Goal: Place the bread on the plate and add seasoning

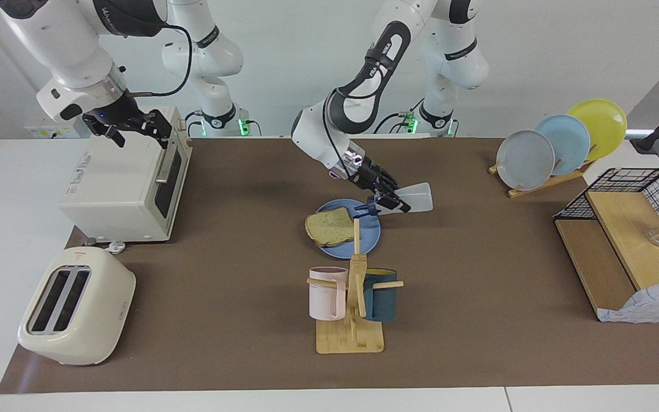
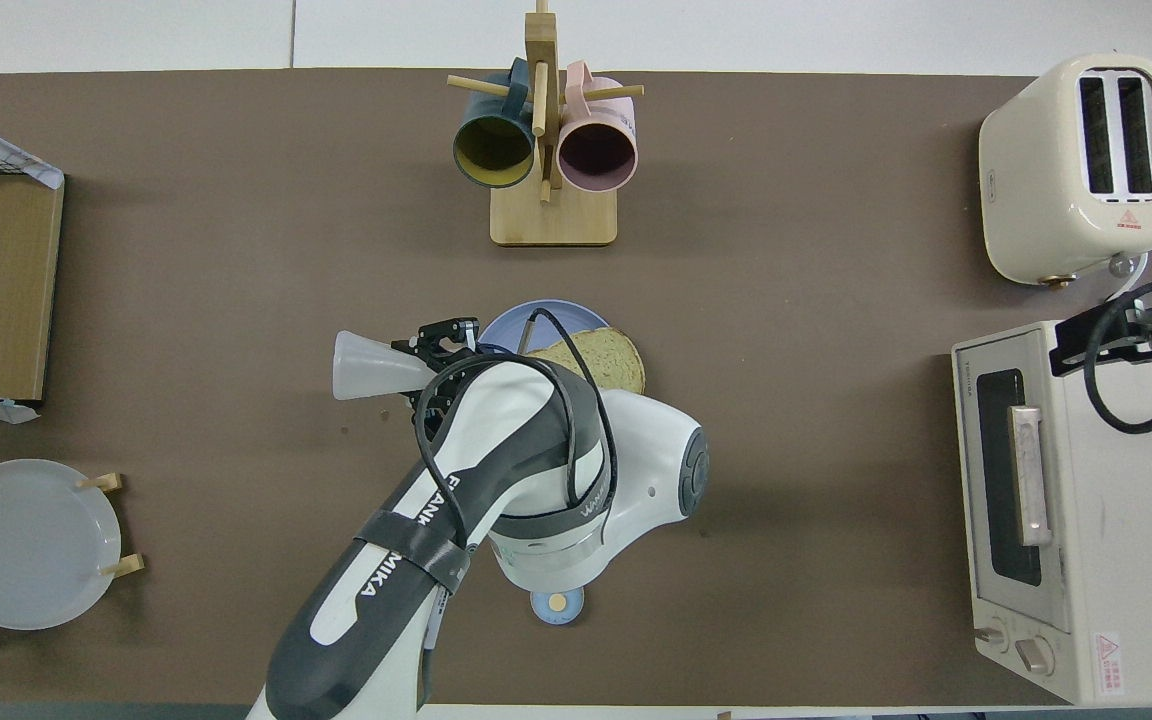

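bread [image 1: 329, 226]: one square slice with a brown crust, lying flat on the plate, on the half toward the right arm's end of the table; part of it is hidden under the left arm in the overhead view.

plate [image 1: 364, 240]: round, blue, flat on the brown mat near the middle of the table, nearer to the robots than the mug rack [image 1: 352, 309].

seasoning [image 1: 409, 200]: small whitish bottle with a dark blue cap, held in the air and tipped on its side, the cap pointing toward the bread and slightly down, over the plate's rim on the side toward the left arm's end.

left gripper [image 1: 385, 197]: over the plate's edge, jaws pinching the seasoning near its cap end.

right gripper [image 1: 129, 127]: over the top of the toaster oven [image 1: 123, 183] at the right arm's end of the table, jaws spread, holding nothing; this arm waits.

mug rack: wooden stand with a pink mug [image 1: 327, 293] and a dark teal mug [image 1: 380, 294] hung on its pegs.

toaster [image 1: 75, 306]: cream, two slots, farther from the robots than the toaster oven.

bell [image 2: 557, 604]: small blue dome, nearer to the robots than the plate, partly covered by the left arm in the overhead view.

plate rack [image 1: 558, 146]: grey, light blue and yellow plates standing upright, toward the left arm's end.

wire basket [image 1: 627, 189]: with a wooden board, at the left arm's end.
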You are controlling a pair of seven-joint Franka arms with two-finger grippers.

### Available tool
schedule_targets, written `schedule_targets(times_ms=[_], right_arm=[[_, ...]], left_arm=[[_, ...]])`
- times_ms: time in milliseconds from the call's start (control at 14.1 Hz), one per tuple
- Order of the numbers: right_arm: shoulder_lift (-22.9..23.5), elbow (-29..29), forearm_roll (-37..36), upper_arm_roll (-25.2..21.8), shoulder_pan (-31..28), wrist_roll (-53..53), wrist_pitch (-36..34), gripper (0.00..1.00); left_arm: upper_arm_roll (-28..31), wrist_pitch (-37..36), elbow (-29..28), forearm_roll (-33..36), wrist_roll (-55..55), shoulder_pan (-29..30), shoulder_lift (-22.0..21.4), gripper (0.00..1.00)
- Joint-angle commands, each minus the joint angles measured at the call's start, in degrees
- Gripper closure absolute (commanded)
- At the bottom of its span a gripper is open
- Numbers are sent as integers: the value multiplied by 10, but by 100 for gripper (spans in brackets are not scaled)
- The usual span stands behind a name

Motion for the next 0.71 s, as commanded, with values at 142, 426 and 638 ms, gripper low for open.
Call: schedule_targets(times_ms=[142, 426, 638], right_arm=[[-12, -12, -3, 5, -11, -18, -1, 0], [-12, -14, -3, 5, -7, -20, -1, 0], [-12, -14, -3, 5, -7, -20, -2, 0]], left_arm=[[5, -40, -1, 69, -2, -15, 9, 100], [6, -41, 2, 118, -2, -6, 9, 100], [6, -33, 6, 160, -2, 23, 9, 100]])
